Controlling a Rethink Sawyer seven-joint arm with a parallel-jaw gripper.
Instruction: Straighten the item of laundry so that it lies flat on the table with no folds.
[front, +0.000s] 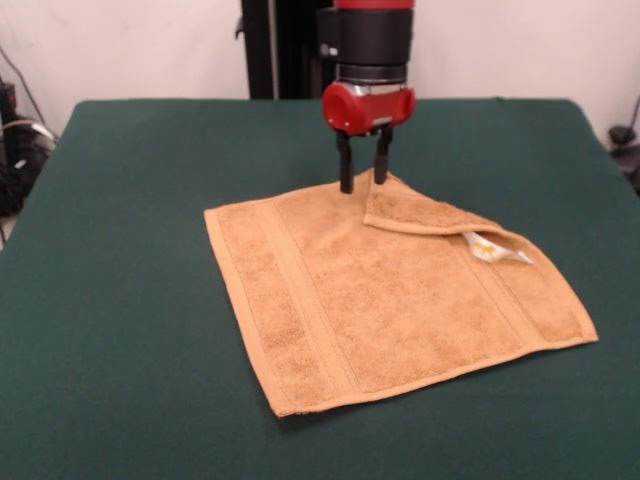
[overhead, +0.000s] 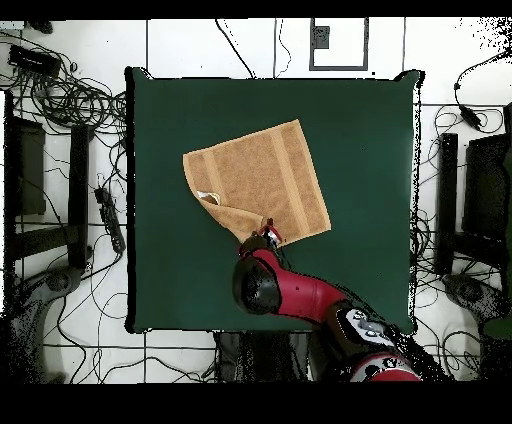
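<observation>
Front view shows the claw (front: 364, 178) at upper centre, its two fingers closed on the folded-over far corner of the towel (front: 390, 300), which lies mid-frame on the green bench (front: 120, 300).

I see the towel (front: 390, 310) (overhead: 262, 182) lying near the middle of the table (front: 120, 300) (overhead: 370, 150), orange-tan terry with woven border bands along two opposite edges. Most of it lies flat, turned at an angle to the table's sides. The corner on the robot's side is folded over onto the towel's top (a triangular flap), and I can make out a small white care tag (front: 492, 249) (overhead: 209, 197) poking out from under that fold's edge.
</observation>
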